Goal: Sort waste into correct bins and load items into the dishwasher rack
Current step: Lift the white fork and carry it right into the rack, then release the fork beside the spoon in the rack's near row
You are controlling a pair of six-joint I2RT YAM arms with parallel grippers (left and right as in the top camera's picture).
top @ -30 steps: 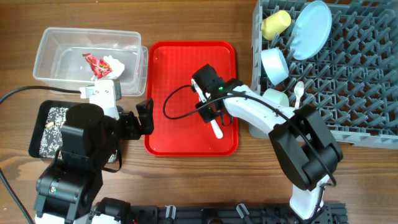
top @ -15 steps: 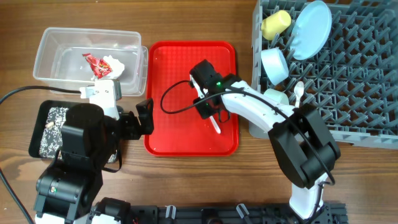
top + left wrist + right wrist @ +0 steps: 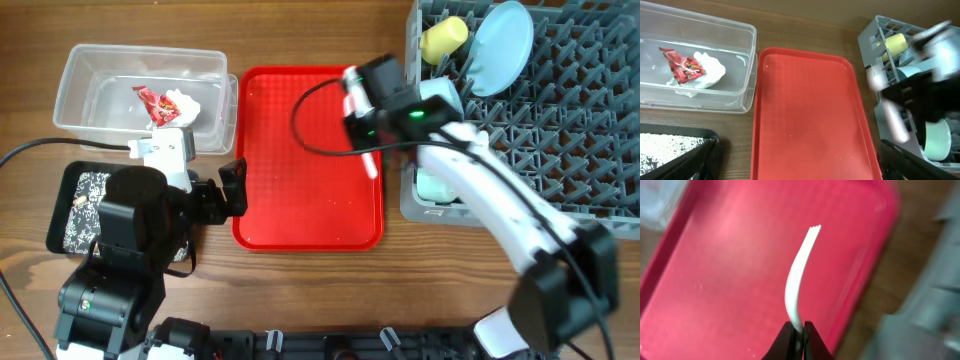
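My right gripper [image 3: 362, 125] is shut on the white plastic fork [image 3: 799, 275] and holds it above the right side of the red serving tray [image 3: 290, 200], next to the grey dishwasher rack [image 3: 560, 130]. The fork [image 3: 368, 158] hangs below the gripper in the overhead view. The rack holds the pale blue plate [image 3: 497, 47], the yellow cup [image 3: 443, 38], a pale blue bowl [image 3: 441, 102] and another bowl [image 3: 432, 183]. The clear tub [image 3: 100, 70] holds the red wrapper [image 3: 152, 103] and white tissue [image 3: 187, 103]. The black tray [image 3: 68, 205] holds scraps. My left gripper [image 3: 800, 165] is open high up by the red tray's left rim.
The red tray [image 3: 810, 115] is bare apart from a few crumbs. The rack's near wall [image 3: 880, 65] stands right beside the tray's right rim. A black cable [image 3: 40, 150] runs across the table at the left.
My right gripper lifted the fork off the red tray and moved up and to the right, toward the rack. The left arm has not moved.
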